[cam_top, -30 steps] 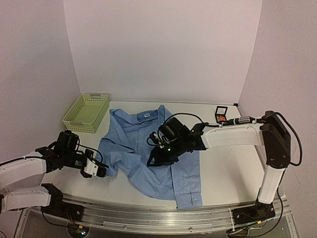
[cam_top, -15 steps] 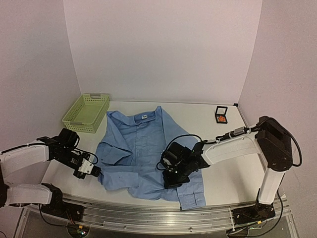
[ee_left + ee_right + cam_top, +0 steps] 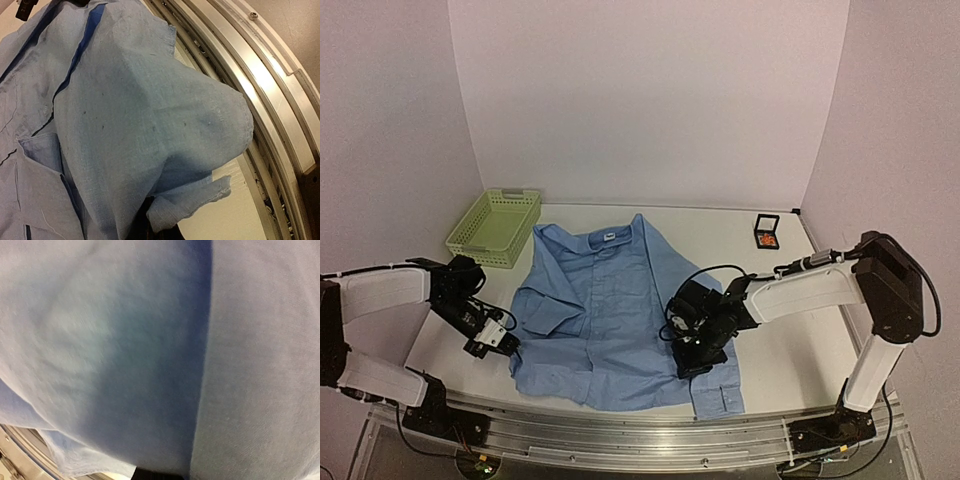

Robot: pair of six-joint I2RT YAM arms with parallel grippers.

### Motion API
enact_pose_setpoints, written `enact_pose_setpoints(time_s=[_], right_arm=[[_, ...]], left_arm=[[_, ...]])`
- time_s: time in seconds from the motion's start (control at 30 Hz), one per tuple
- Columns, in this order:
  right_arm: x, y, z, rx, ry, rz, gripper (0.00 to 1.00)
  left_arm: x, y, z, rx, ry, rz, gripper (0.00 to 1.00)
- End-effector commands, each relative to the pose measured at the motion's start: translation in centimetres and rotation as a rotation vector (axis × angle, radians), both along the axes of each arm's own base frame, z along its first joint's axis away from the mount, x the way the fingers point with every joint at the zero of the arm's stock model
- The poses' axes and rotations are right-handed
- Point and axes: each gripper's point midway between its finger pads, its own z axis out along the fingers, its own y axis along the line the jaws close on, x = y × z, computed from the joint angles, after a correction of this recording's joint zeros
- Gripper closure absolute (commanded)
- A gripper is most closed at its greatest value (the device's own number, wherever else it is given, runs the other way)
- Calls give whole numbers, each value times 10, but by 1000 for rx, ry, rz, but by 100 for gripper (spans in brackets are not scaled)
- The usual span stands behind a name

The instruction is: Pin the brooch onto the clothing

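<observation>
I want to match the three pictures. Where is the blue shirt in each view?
Top external: the shirt lies across the middle of the table.
Left wrist: the shirt fills the left and centre.
Right wrist: the shirt fills nearly the whole picture.
Shared landmark: the metal rail along the bottom, at the right, and in the bottom-left corner, in that order.

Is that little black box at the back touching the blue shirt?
Apart. The top external view shows a stretch of bare white table between the black box and the nearest edge of the shirt.
</observation>
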Motion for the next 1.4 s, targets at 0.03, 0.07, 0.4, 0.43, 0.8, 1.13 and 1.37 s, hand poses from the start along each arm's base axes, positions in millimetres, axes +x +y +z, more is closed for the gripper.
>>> enact_pose_setpoints(time_s=[0.03,0.07,0.4,0.43,0.8,1.13,1.37], right_arm=[[-8,-7,14,-29,10,148,100],[-8,-3,17,-17,6,167,100],[3,19,80,37,-73,340,93],[9,26,92,57,-102,348,92],[-5,122,105,164,-344,549,98],[-43,111,21,70,-283,636,100],[-52,81,-10,-10,-222,607,100]], left_arm=[[-27,7,10,12,101,-99,92],[-32,9,10,17,108,-105,88],[-11,68,-6,355,48,-108,44],[-5,67,1,353,44,-101,44],[169,-61,108,-239,85,483,49],[275,-115,54,-138,-22,721,58],[326,-133,12,-98,-136,817,58]])
